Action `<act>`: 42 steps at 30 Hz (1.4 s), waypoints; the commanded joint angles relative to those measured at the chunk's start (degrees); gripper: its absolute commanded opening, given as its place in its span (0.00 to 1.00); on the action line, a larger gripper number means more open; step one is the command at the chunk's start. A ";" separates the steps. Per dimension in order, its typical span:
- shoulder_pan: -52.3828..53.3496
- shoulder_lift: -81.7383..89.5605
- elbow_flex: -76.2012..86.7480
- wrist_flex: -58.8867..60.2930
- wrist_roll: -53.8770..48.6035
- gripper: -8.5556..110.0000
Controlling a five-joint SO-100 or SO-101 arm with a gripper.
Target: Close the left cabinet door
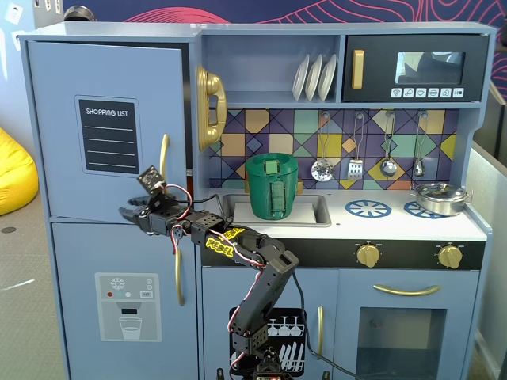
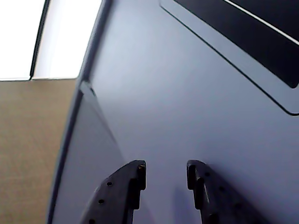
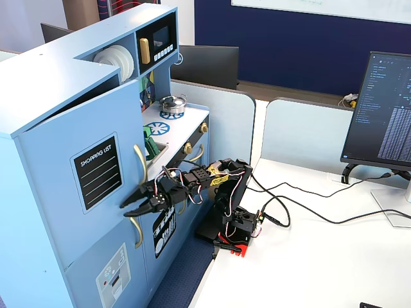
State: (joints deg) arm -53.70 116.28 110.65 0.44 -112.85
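In the wrist view the gripper (image 2: 166,175) has its jaws parted and empty, close to the face of the left cabinet door (image 2: 187,116). In a fixed view that door (image 3: 77,173) stands slightly ajar on the toy kitchen (image 3: 96,77).

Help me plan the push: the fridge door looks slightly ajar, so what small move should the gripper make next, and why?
Probably press straight forward. The open gripper is at the lower part of the left cabinet door, below the SHOPPING LIST panel, and the door's handle side stands out from the cabinet top, leaving a gap.
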 commanded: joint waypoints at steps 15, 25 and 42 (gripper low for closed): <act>11.16 -4.75 -5.80 -8.00 -3.16 0.07; 7.56 2.46 -0.62 -3.16 0.97 0.07; 25.14 47.72 38.50 27.16 7.56 0.07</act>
State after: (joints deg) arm -37.27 154.25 145.20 21.01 -107.40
